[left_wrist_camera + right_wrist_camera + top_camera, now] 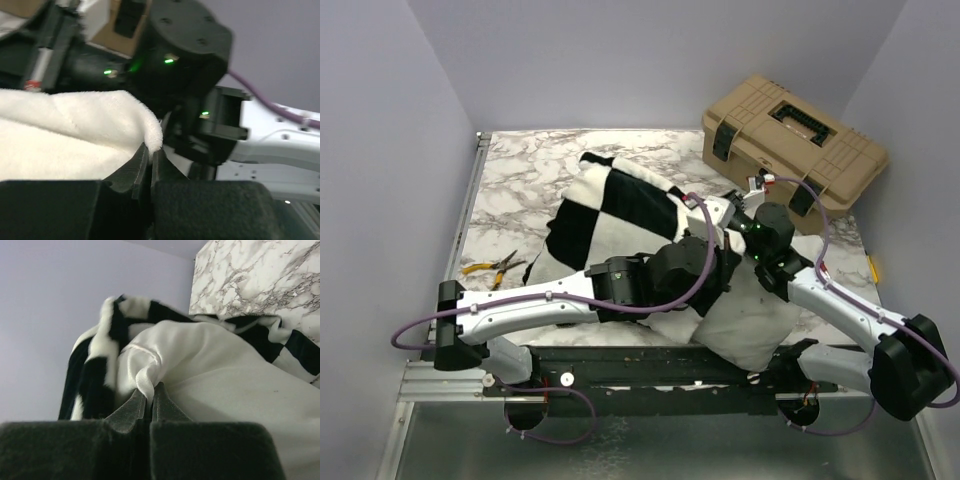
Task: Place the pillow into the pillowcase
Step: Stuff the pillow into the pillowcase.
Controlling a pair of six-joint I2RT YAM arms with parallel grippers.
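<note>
While the top view shows the pillowcase [610, 205] lying across the middle of the counter [520, 170] and running toward the far edge, you can see the pillow [755, 320] bulging bare from its mouth at the near edge, right of the middle. Both arms meet at that mouth: the left arm [535, 300] comes from the near left corner, the right arm [840, 300] from the near right corner. A tan toolbox [790, 140] sits at the far right corner and pliers [495, 266] lie by the left edge, both apart from the work.

From the left wrist, your left fingers [131, 172] are pinched together on a lip of plush white cloth, which I take for a white square of the pillowcase.

From the right wrist, your right fingers [167, 410] are clamped on a shiny hemmed white fold beside the checks. It is likely the pillow's edge, though I cannot be certain.

My read: part of the pillow is sheathed and 1 end is out. You have yet to draw the rim over that end.
</note>
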